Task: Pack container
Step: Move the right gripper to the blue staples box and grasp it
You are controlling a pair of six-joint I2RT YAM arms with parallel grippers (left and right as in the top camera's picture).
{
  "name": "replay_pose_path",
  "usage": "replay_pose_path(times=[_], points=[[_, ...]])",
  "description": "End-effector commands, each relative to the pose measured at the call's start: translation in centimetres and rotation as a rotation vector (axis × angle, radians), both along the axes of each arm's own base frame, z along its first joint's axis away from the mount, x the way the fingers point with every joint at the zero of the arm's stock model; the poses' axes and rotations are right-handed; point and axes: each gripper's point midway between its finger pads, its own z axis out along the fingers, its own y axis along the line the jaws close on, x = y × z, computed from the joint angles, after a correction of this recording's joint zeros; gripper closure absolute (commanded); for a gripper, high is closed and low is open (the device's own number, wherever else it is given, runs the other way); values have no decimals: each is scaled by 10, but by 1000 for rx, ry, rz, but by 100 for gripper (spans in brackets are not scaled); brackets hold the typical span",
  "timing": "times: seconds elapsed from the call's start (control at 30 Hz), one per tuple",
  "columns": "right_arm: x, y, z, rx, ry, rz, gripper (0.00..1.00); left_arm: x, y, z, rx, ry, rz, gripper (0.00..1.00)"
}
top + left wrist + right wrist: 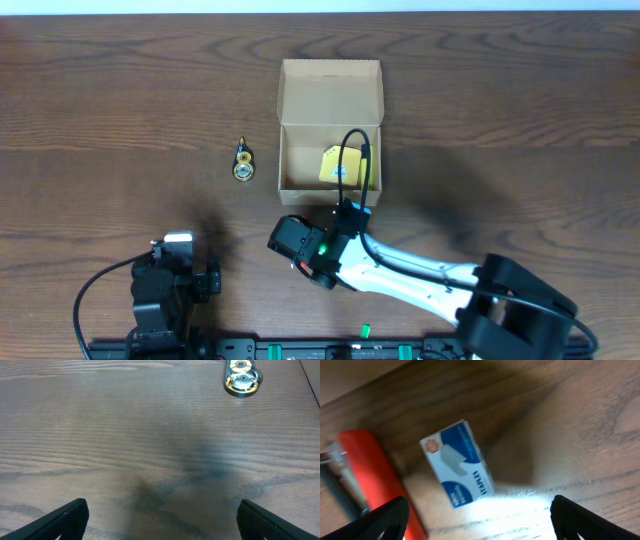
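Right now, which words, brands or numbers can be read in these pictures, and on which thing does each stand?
No text can be read with certainty.
On the small blue and white box: dark capital letters on its white side, too blurred to read; a round red sign, also blurred.
On the yellow item in the container: a blue mark, too small to read.
On the shiny round thing: no text visible.
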Motion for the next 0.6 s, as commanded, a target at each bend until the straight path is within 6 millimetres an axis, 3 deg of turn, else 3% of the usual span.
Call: replay_pose_path(times=[0.0,0.23,0.47,0.57], points=[[6,-8,-8,-27,-4,-38,13,-2,2,-9,1,22,12,5],[14,-6,-14,-12,-11,-57,25,-2,2,-8,2,22,12,5],[12,-7,-21,-23,6,-58,27,-2,2,-8,2,22,12,5],[13,-6,-21,-16,3,-58,35,-2,2,-9,1,22,12,5]])
